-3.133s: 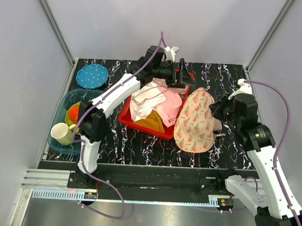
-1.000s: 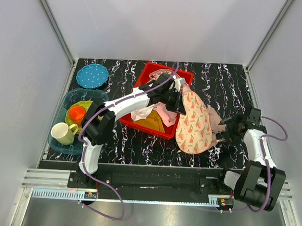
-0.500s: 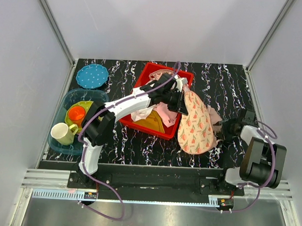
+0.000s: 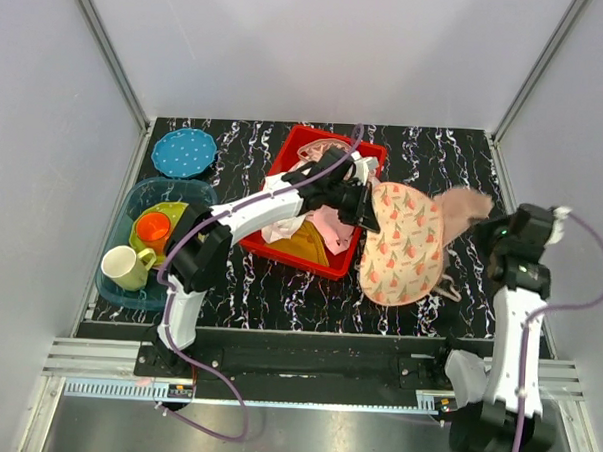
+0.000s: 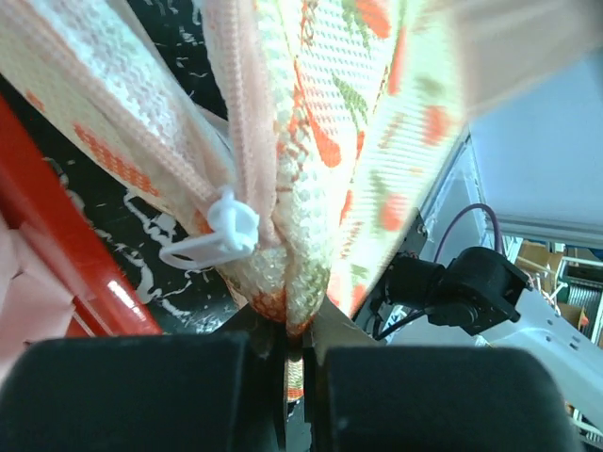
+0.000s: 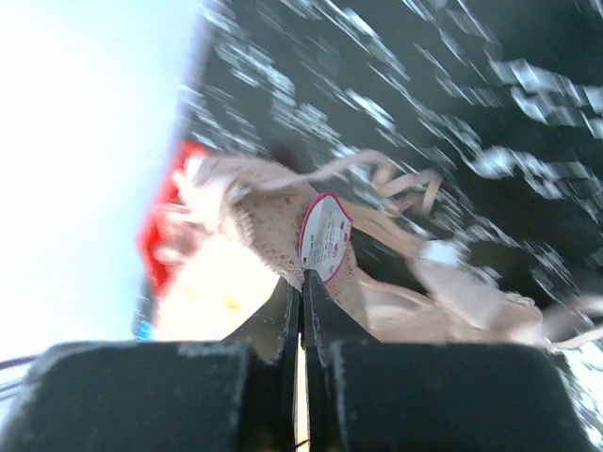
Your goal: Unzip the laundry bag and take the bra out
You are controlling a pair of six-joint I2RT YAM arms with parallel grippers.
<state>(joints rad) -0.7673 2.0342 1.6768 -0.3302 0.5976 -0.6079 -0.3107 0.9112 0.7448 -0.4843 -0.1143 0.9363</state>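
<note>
Fabric is held at both ends: the left gripper [image 4: 369, 216] is clamped on the upper-left edge of the flat peach-cream flower-print laundry bag [image 4: 406, 249], just beside the red plastic bin [image 4: 292, 258] — and the soft beige-pink bra [image 4: 466, 205] stretches rightward from the bag's right edge to the right gripper [image 4: 496, 233], closed on it, so any further pull should run away from the left arm.

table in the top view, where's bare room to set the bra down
Bare table in the far right corner, beyond the laundry bag; also the near strip between the teal bin and the bag. Crowded around the red bin.
</note>
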